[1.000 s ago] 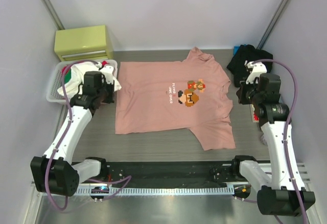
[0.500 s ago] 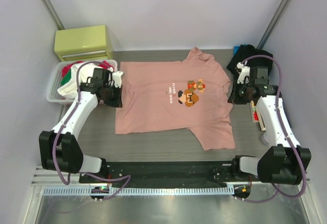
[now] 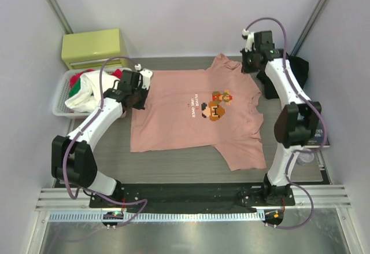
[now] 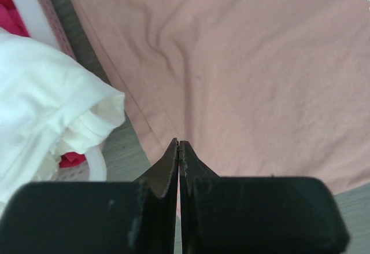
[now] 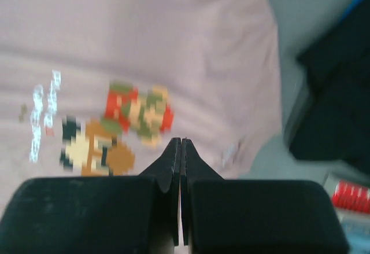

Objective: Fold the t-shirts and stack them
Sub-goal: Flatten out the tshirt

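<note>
top external, basket [image 3: 59,105] holding white, red clothes [image 3: 87,86], left fingers [image 4: 167,170] together, right fingers [image 5: 169,164] together

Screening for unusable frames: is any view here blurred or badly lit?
Top external: sharp, evenly lit, the salmon-pink cloth t-shirt crisp. Left wrist: its wrinkles show clearly. Right wrist: blurred throughout, the pixel-character chest print smeared.
</note>
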### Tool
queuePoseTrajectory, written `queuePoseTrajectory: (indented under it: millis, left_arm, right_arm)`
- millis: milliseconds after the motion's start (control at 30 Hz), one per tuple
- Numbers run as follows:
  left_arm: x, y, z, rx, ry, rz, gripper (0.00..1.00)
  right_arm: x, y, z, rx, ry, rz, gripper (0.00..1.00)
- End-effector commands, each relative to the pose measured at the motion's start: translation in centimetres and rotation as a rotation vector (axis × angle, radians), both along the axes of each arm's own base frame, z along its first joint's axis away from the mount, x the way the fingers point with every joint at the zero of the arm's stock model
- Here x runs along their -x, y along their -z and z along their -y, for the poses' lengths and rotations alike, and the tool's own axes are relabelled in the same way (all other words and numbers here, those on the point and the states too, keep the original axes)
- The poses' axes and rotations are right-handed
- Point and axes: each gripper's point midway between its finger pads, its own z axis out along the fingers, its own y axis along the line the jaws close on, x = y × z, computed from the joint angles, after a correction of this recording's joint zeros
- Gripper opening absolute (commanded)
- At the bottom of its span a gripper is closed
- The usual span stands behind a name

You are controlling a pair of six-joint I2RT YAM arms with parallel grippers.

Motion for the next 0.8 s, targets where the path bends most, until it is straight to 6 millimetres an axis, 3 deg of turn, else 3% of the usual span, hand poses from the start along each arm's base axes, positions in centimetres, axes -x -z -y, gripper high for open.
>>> queuePoseTrajectory:
  millis: [0,33,67,200,433,567,600,767]
  left_arm:
    - [-2.1,-4.3,-1.1,-0.024,-0.042,0.196,0.00]
    - [-1.8,-4.1,-1.2,-0.033,-0.041,0.183,0.00]
    - [-1.6,-3.7,-1.5,-0.045,-0.044,0.173,0.00]
    - [-0.8,-2.4,-1.7,-0.021,-0.044,0.128,0.00]
    - [-1.5,0.2,-1.4,0.026,-0.048,0.069,0.00]
    - [-1.4,0.5,-0.9,0.039,-0.027,0.045,0.00]
    - [-1.4,0.7,-0.8,0.040,-0.025,0.042,0.00]
    - [-1.4,1.9,-0.8,0.038,-0.016,0.023,0.00]
  right_arm:
    - [-6.9,-0.2,1.0,0.015,0.092,0.042,0.01]
    - [-7.2,3.8,0.9,0.009,0.099,-0.066,0.01]
    - [-8.5,2.9,0.7,-0.012,0.105,-0.039,0.01]
    - [-7.3,6.4,0.5,-0.047,0.094,-0.119,0.01]
    - [-7.0,8.4,1.0,-0.028,0.093,-0.118,0.01]
    - [-8.4,8.7,1.0,-0.007,0.093,-0.107,0.01]
    - [-8.6,9.9,1.1,-0.001,0.094,-0.128,0.01]
    - [-10.8,10.8,1.1,0.020,0.085,-0.074,0.01]
